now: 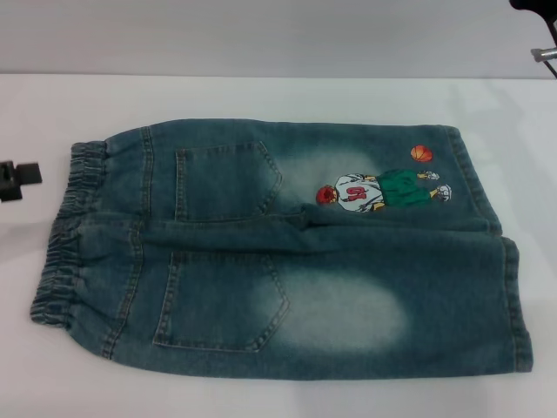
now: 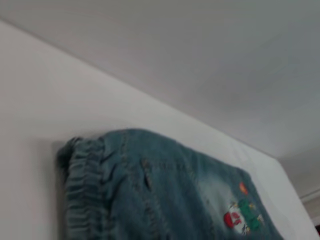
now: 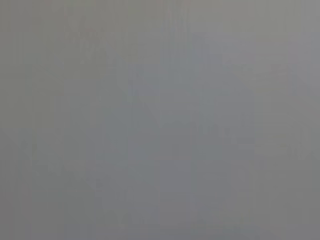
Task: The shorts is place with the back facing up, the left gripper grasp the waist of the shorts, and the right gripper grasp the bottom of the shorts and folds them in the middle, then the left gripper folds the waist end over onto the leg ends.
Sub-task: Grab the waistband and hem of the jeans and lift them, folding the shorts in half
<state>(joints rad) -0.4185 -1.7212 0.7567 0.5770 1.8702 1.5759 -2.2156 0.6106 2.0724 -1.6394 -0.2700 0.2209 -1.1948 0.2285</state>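
Two tools are standing off: left tool (image 1: 19, 178) is waiting beside the waist of the shorts (image 1: 70, 235), grip open or shut unclear. The shorts (image 1: 287, 252) are lying flat on the surface (image 1: 261, 104). Right tool (image 1: 540, 26) is barely showing. Risk: pinching only the top denim layer, skewing the fold.

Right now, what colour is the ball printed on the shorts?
Orange: the ball sits above the cartoon player on the blue denim shorts, clearest in the head view.

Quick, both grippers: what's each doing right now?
Left gripper: beside the waist of the shorts, holding nothing; open or shut unclear.
Right gripper: far corner, state unclear.
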